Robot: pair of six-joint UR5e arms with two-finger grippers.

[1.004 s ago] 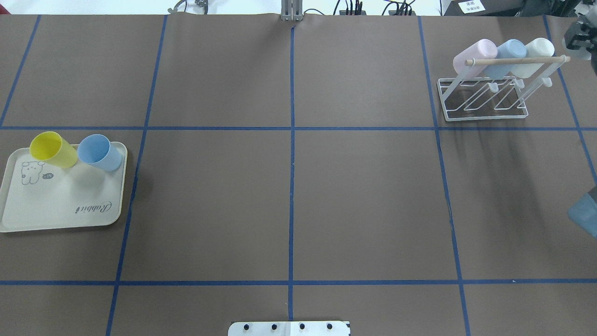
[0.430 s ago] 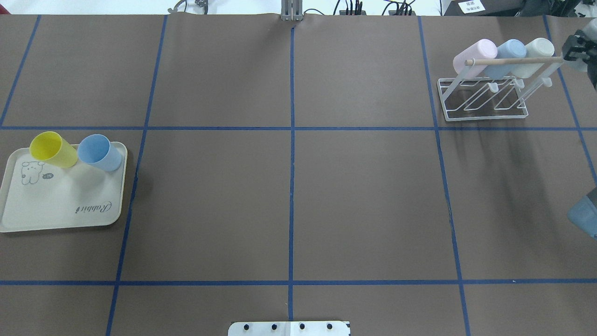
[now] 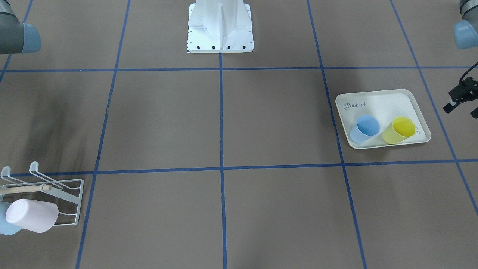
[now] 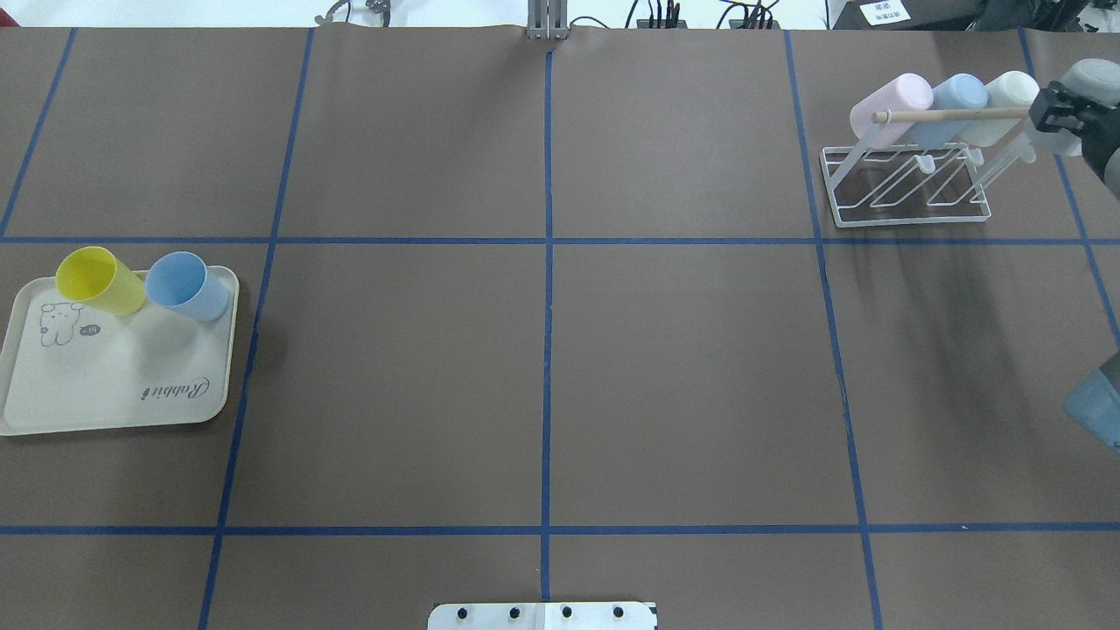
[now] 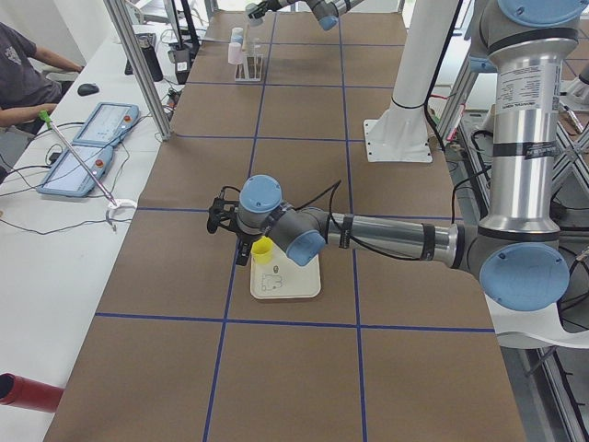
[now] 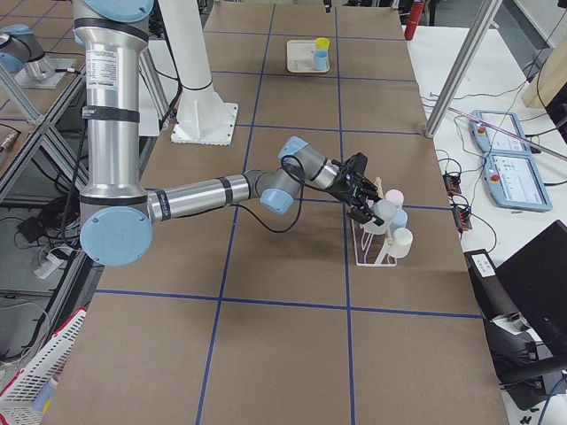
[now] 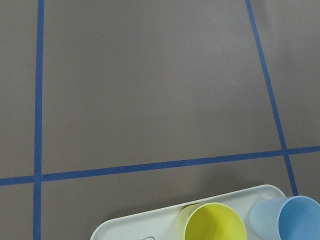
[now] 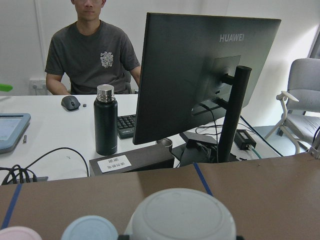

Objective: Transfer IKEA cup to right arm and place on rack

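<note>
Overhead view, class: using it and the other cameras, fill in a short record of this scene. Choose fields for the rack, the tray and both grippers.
rack: white wire rack, far right corner of the overhead view
cups on rack: pink cup, light-blue cup, cream cup, side by side
tray: cream tray, left edge of the overhead view
cups on tray: yellow cup, blue cup, mouths up
right gripper: at the rack's right end, shut on a pale grey cup
left gripper: near the tray, apart from it, seems open and empty

"Rabbit" on the cream tray (image 3: 388, 102); "HUAWEI" on the monitor (image 8: 200, 75) back.
</note>
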